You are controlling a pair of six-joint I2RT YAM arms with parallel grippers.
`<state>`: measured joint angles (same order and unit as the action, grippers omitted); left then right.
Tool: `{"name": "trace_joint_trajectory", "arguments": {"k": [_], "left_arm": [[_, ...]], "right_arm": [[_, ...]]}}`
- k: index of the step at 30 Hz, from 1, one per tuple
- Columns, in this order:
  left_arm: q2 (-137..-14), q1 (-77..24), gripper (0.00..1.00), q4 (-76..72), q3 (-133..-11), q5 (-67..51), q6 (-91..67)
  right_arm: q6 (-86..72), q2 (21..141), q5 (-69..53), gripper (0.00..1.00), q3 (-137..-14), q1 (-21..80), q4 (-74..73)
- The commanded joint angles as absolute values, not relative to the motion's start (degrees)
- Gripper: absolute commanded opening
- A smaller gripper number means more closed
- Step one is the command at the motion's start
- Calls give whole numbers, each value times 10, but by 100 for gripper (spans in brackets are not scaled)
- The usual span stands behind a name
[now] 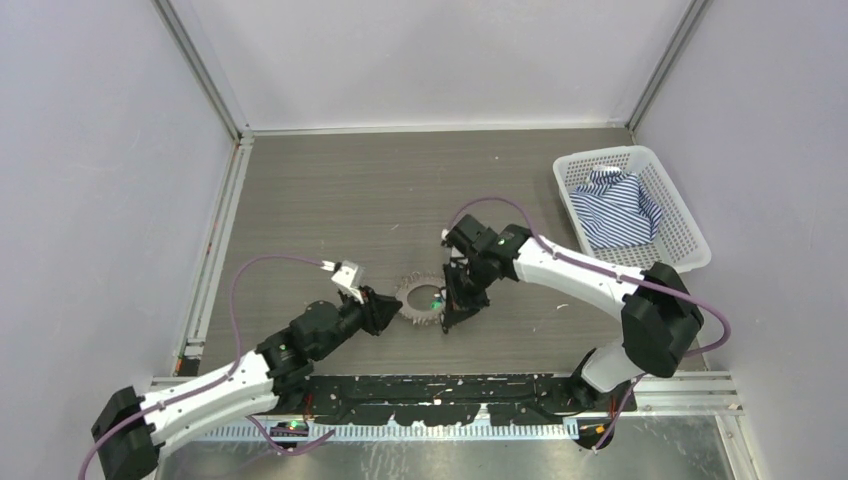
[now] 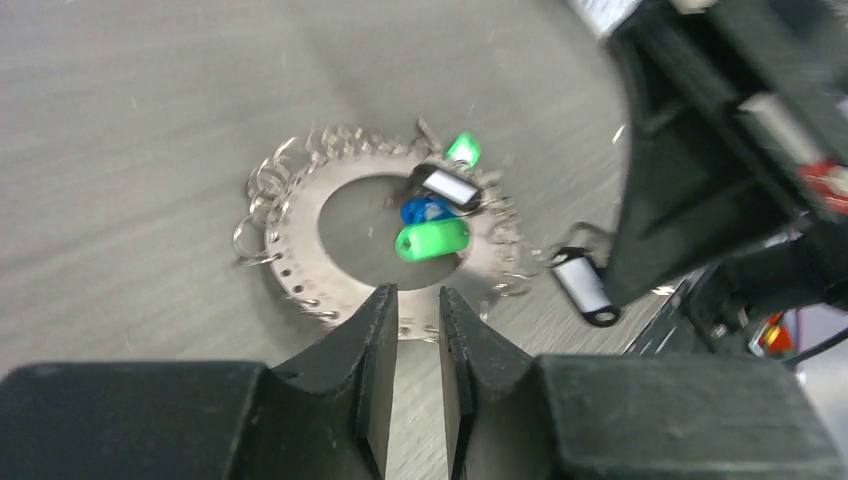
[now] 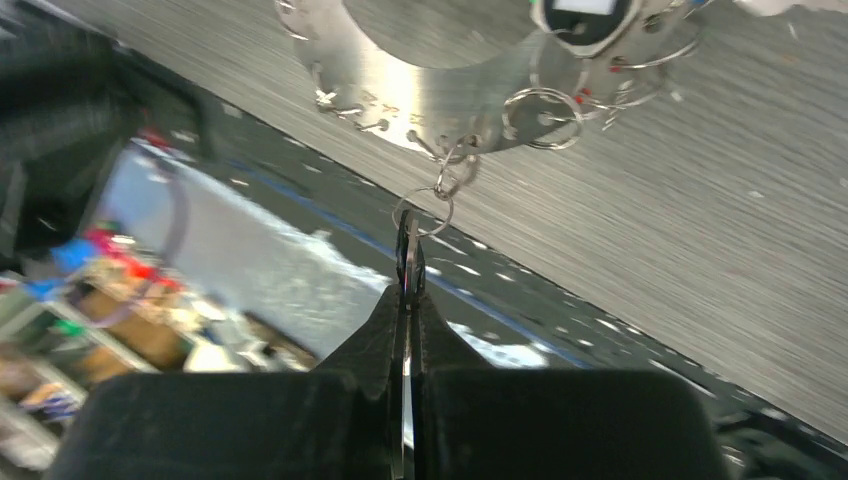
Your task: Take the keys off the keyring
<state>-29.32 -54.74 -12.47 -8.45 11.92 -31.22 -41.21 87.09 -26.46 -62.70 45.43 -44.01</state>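
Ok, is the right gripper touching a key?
Touching. The right wrist view shows the right gripper shut on a thin key, edge-on, linked by small rings to the keyring.

A robotics lab cell: plain grey walls [image 1: 430, 60] in aluminium framing [image 1: 203, 72] enclose a wood-grain table [image 1: 340, 190].
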Motion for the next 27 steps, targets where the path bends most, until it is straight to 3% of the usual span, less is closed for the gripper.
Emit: {"name": "trace_joint_trajectory", "arguments": {"k": [1,16,27], "left_arm": [[-406,-546,22,-142,-114,67,-396],[-630,-547,26,-392,-154,-76,-338],[-771,-607,23,-560,-153,-65,-326]], "right_arm": [[-325,838,-135,1,-594,509,-494],[-312,802,-18,1,-519,556,-438],[-301,782,-8,1,-541,558,-445]]}}
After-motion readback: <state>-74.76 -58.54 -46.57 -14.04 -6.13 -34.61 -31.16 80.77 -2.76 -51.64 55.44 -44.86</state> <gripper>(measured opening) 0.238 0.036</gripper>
